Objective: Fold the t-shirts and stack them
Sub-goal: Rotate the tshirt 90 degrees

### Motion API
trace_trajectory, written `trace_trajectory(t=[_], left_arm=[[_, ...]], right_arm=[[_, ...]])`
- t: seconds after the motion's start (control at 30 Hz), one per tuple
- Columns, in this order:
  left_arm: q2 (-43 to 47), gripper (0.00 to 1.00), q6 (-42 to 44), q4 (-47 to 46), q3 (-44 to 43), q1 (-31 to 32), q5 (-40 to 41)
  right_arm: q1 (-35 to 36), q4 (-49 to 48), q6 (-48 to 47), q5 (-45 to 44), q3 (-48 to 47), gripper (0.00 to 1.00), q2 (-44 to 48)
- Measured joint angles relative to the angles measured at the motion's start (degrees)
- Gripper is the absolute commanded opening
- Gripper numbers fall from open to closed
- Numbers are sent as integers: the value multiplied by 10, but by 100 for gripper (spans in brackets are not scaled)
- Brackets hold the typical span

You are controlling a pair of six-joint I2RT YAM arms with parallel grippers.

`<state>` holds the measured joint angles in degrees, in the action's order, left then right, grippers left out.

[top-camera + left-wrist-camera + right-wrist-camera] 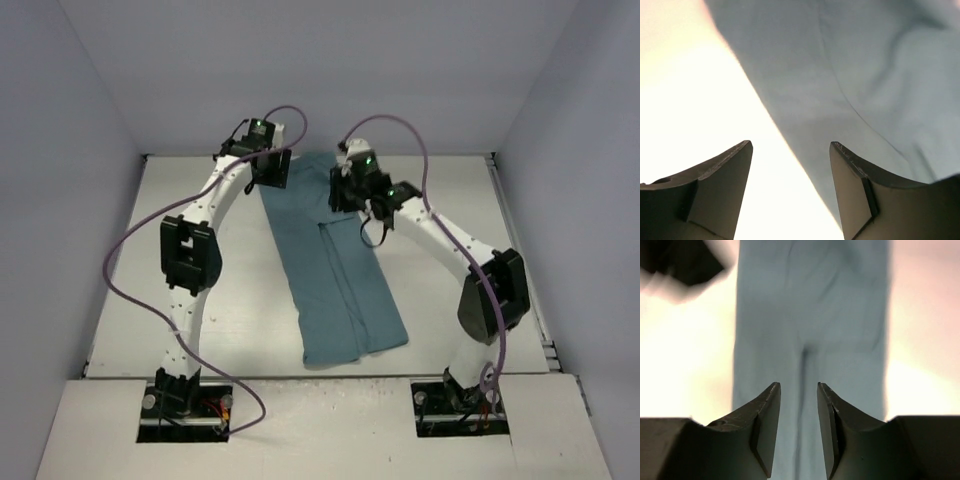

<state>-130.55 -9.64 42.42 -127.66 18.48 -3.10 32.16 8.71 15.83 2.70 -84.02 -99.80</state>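
1. One white flat table (250, 310) carries everything. One plain teal short-sleeved t-shirt of soft cloth (335, 280) lies flat on it, folded lengthways into a long narrow strip with a seam-like crease down its middle.
2. Two white and black robot arms flank the t-shirt: the left arm (190, 260) bends along its left side and the right arm (470, 270) along its right side. Both reach towards the t-shirt's far end.
3. Two thin purple cables loop in the air, one (130, 250) out to the left of the t-shirt and one (425, 160) over to its right.
4. The left gripper (268, 170) sits at the far left corner of the t-shirt. In the left wrist view its two dark fingers (725, 170) stand wide apart with nothing between them. The t-shirt's (865, 75) left edge runs slantwise past the right-hand finger, and bare table shows through the gap of the left gripper (790, 145).
5. The right gripper (348, 190) hangs over the far end of the t-shirt, towards its right side. In the right wrist view its two dark fingers (765, 415) are parted by a narrow gap, clamping nothing. The t-shirt (810, 315) lies directly beneath them, its middle crease lined up with the gap of the right gripper (798, 385).
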Motion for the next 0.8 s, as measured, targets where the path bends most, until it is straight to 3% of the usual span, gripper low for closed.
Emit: trace_trajectory(t=[0.23, 0.5, 0.8], left_arm=[[197, 60, -30, -20, 172, 52, 6], [216, 60, -72, -27, 337, 110, 6], [266, 60, -102, -38, 419, 110, 15]], right_arm=[[-91, -3, -98, 45, -227, 32, -180], [-98, 12, -161, 83, -391, 39, -381], [-98, 18, -189, 87, -467, 41, -466]])
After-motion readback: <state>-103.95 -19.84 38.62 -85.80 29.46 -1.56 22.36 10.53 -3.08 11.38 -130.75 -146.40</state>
